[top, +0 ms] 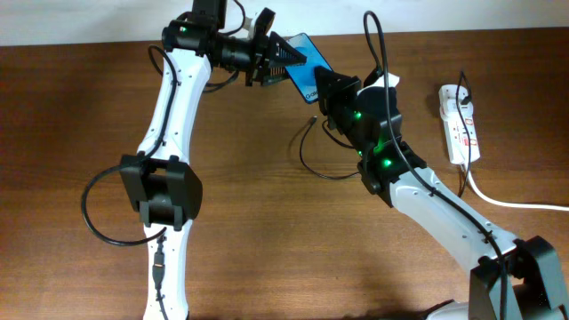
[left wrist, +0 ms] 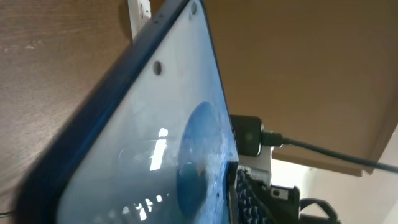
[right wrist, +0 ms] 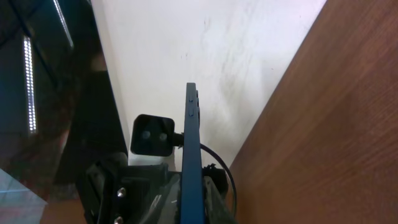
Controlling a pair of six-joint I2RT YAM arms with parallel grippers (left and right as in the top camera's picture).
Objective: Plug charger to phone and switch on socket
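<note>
The phone [top: 300,53], with its blue screen, is held tilted above the far middle of the table. My left gripper [top: 272,60] is closing on its upper left part, and the phone fills the left wrist view [left wrist: 149,143] beside one finger [left wrist: 245,196]. My right gripper [top: 329,89] is shut on its lower right end; in the right wrist view the phone [right wrist: 191,118] stands edge-on between the jaws [right wrist: 193,202]. The charger [top: 307,153], a thin black cable, loops on the table under the right arm, its free end near the phone [top: 313,117]. The socket [top: 460,124] lies at the far right.
The socket's thick white cord [top: 511,201] runs off to the right edge. The left arm [top: 164,133] stretches up the left side and the right arm [top: 444,213] comes in from the bottom right. The table's far edge lies just behind the phone.
</note>
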